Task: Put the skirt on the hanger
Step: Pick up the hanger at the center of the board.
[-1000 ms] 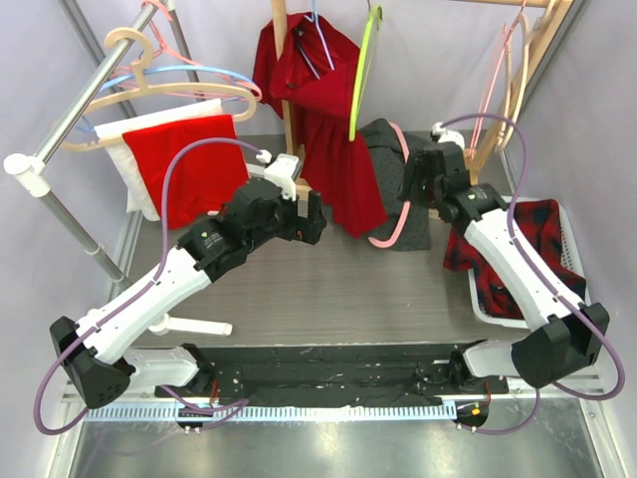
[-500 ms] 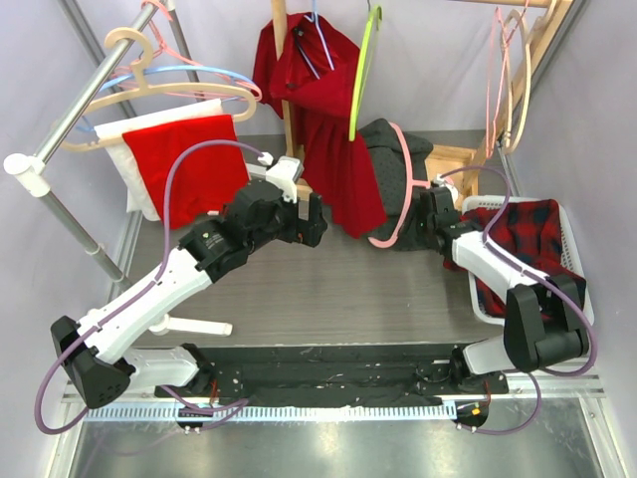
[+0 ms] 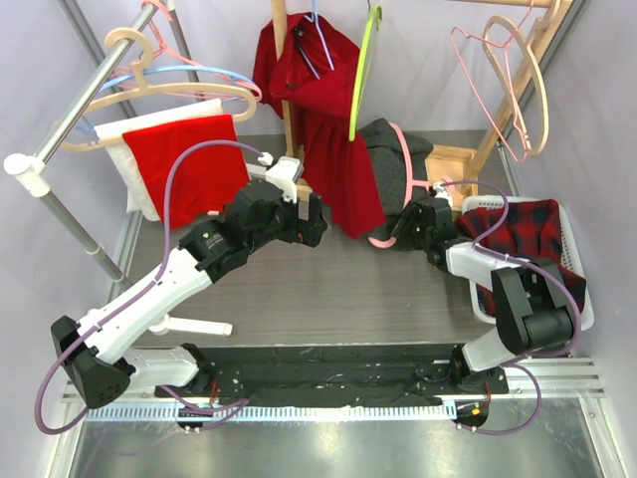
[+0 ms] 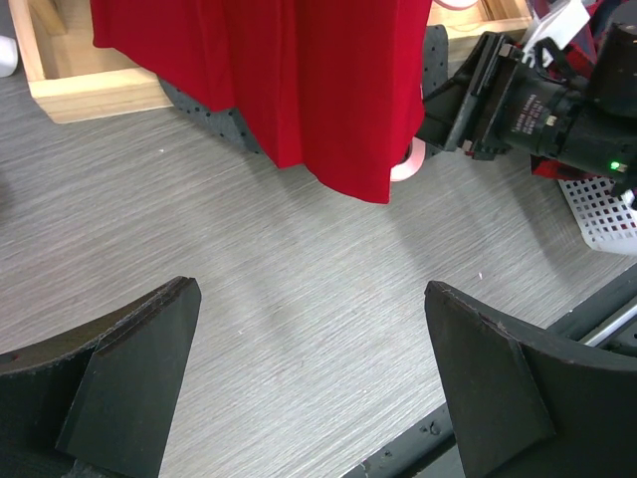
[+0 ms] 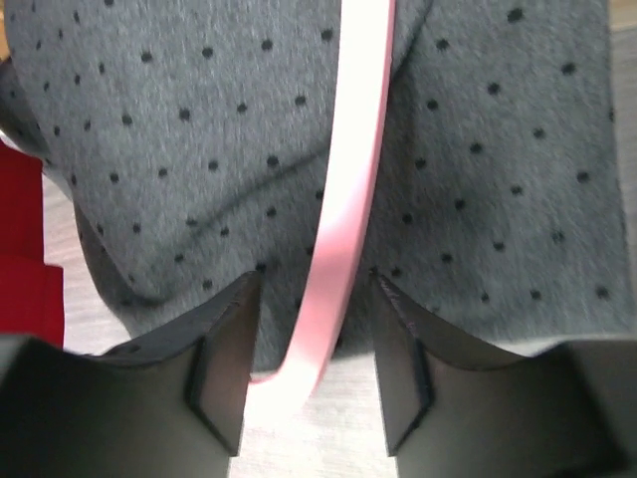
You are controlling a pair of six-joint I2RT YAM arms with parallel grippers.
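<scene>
On the tabletop (image 3: 299,289), which is grey with fine wood-like lines, the big change is the right arm (image 3: 468,261). A second ago it reached up toward the wooden rack (image 3: 453,159) at the back. Now it lies low and folded, close to the tabletop. The left arm (image 3: 159,284) has not moved. The left end effector (image 4: 311,299) hangs wide open with nothing in it, near the hem of a soft red dress (image 3: 333,169). The thin wire hangers (image 3: 542,115) on the rack have swung to a new spot.

The skirt (image 5: 149,149) lies in a loose heap at the back of the tabletop, just beside the red dress. It is grey, fuzzy-looking cloth with small dark dots. Across it lies the hanger (image 5: 343,199), a smooth, flat pink band that bends in a curve. The right end effector (image 5: 314,294) has come down over it and closed a little, with one finger on each side of the band. It is not squeezing yet, as some grey cloth shows between the band and one finger. So the skirt is not on the hanger yet. The arm looks ready to take hold of the hanger first.
</scene>
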